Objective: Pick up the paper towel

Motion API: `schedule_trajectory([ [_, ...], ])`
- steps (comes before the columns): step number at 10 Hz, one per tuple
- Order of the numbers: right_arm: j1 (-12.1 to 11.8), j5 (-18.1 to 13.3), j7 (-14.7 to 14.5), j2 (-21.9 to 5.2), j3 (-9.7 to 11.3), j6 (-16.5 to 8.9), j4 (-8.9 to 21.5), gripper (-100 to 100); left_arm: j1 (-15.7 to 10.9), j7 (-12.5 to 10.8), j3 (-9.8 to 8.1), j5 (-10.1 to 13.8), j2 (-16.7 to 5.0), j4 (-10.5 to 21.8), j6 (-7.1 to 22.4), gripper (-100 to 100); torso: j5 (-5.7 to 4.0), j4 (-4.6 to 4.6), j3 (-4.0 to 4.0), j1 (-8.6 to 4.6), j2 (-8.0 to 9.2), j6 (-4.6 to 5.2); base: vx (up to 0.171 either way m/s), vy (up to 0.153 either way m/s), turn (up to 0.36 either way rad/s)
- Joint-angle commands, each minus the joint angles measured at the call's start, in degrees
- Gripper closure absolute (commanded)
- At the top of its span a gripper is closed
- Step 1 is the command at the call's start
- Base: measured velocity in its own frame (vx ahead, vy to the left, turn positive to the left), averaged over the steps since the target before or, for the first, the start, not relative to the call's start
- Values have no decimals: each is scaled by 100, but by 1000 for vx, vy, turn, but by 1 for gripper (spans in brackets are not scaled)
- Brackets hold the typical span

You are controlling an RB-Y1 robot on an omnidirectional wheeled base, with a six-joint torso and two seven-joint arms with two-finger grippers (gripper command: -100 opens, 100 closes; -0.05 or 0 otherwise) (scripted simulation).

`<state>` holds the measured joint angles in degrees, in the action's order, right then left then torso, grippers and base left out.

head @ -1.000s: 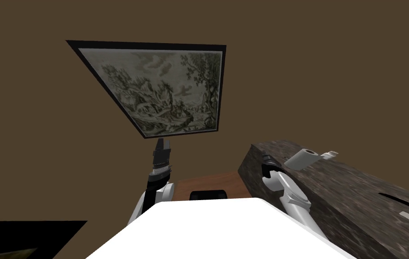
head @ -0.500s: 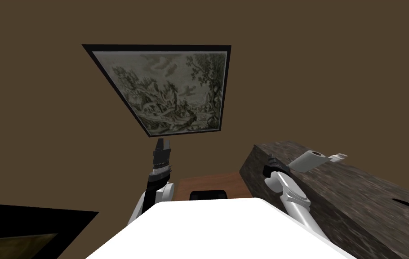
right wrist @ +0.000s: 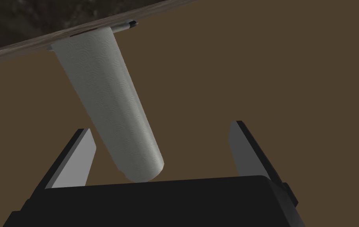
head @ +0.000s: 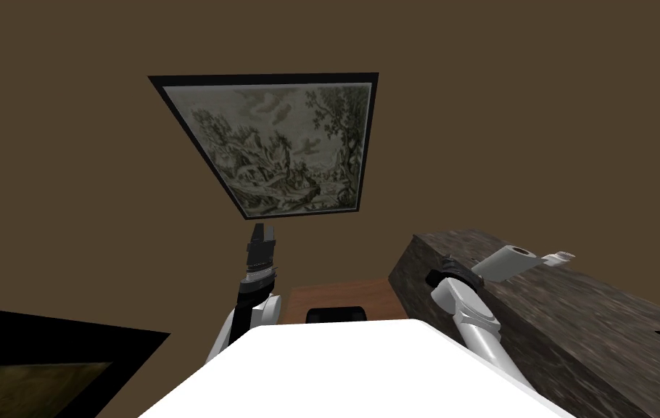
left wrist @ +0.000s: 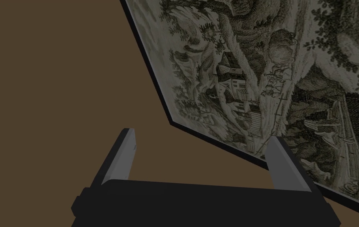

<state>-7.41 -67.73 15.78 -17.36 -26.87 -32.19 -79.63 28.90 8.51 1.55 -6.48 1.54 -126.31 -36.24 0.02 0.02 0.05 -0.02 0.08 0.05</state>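
White cylindrical paper-towel roll, embossed surface, intact. Stands with one end on the dark mottled countertop. Other end lies between the right gripper's spread fingers, nearer one.

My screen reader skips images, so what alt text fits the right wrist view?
A white paper towel roll extends from a dark mottled counter into the gap between the open fingers of the right gripper, nearer one finger. A plain brown wall is behind.

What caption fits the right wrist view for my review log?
Open right gripper brackets the white paper towel roll standing on the dark mottled counter, fingers not yet touching it.
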Motion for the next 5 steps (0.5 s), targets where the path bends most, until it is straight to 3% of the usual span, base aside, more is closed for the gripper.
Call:
schedule_trajectory([
  [1, 91, -190, 49, 7, -28, -117, 147, -100, 0, 0, 0, 0, 0, 0, 0, 0, 0, 0, 0, 0, 0, 0, -3, 8, 21],
  [3, 252, -600, 134, -29, -179, -422, 527, -100, 0, 0, 0, 0, 0, 0, 0, 0, 0, 0, -1, -1, -2, -1, -2, 4, 48],
  [5, 327, -853, 171, -56, -244, -551, 696, -100, 0, 0, 0, 0, 0, 0, 0, 0, -1, 0, -1, -4, -2, 1, 1, -4, 14],
])
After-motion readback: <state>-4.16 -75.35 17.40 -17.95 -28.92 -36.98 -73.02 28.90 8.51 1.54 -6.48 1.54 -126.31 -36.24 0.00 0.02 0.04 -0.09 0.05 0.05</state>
